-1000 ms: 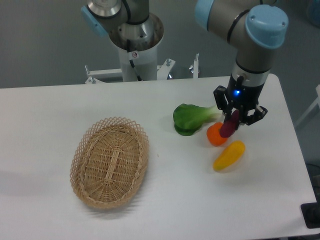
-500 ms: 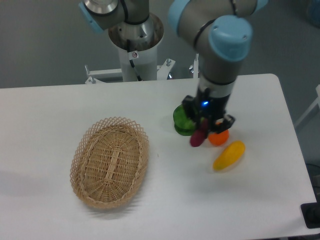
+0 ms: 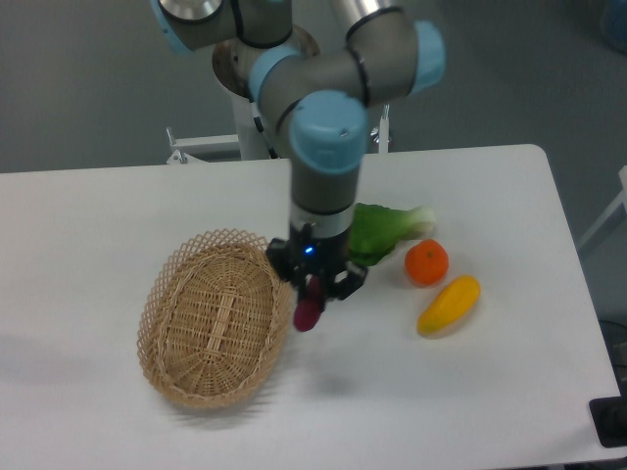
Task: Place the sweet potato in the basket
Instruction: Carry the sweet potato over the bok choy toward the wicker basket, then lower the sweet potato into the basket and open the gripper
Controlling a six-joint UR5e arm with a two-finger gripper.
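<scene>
I have the sweet potato in my gripper. My two fingers are squeezed around its middle, and it lies roughly level, with its ends sticking out on both sides of them. It is up in the air and does not touch the table.

The basket is my landmark. The sweet potato hangs just beside the basket's right rim, on the outer side of it. It is not over the middle of the basket. The basket has nothing in it that I can see.

So the picking up part is done, I think. The carrying part looks almost done too, because I am right next to the basket. What is left is to slide a bit more toward the basket's middle, go down, and open my fingers so the sweet potato drops in.

The other food sits on the far side of my arm from the basket. The green vegetable is the nearest to the basket, partly hidden behind my arm. The round orange is farther from the basket, and the yellow fruit is the farthest. None of them need to move.
</scene>
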